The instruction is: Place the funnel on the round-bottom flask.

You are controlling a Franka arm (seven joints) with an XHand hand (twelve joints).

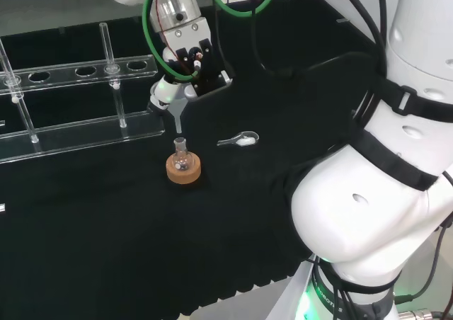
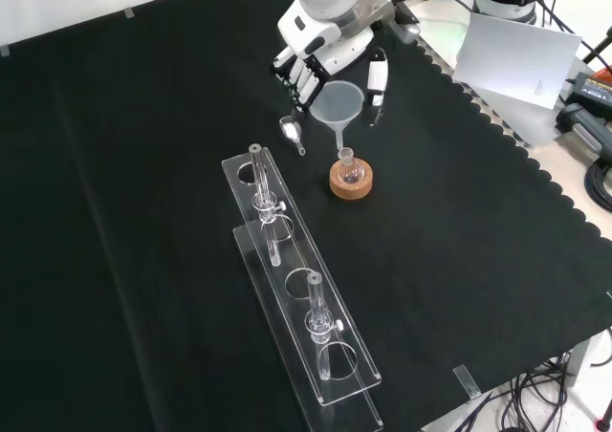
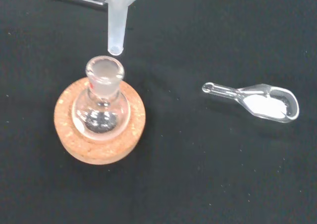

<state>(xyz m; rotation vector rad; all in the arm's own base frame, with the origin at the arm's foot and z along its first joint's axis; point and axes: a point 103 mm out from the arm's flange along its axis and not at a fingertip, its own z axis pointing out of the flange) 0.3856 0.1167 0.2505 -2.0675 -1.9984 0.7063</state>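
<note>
Robot hand [image 2: 316, 54] holds the funnel [image 2: 338, 107] by its cone, fingers curled round the rim, stem pointing down. Landmark: the round-bottom flask [image 2: 349, 170], seated upright in a cork ring [image 2: 351, 185] on the black surface [image 2: 143, 164].

Funnel hangs directly above the flask, stem tip [image 3: 115, 49] just over the neck opening [image 3: 104, 68] and not yet inside. In the wrist view the tip sits a little off the mouth's centre, toward its rim. Gap between tip and neck is small.

Clear scoop [image 3: 257, 100] with white powder lies near the flask, apart from it. Acrylic tube rack [image 2: 296, 298] stands on the flask's other side, well clear.

Risks, as judged:
- Stem catches the neck lip on the way down if the offset is not corrected; the flask only rests in the ring and could tip or slide.
- Letting go before the stem is seated could leave the funnel leaning, then falling off.
- A sideways swing could knock the scoop and spill powder.
</note>
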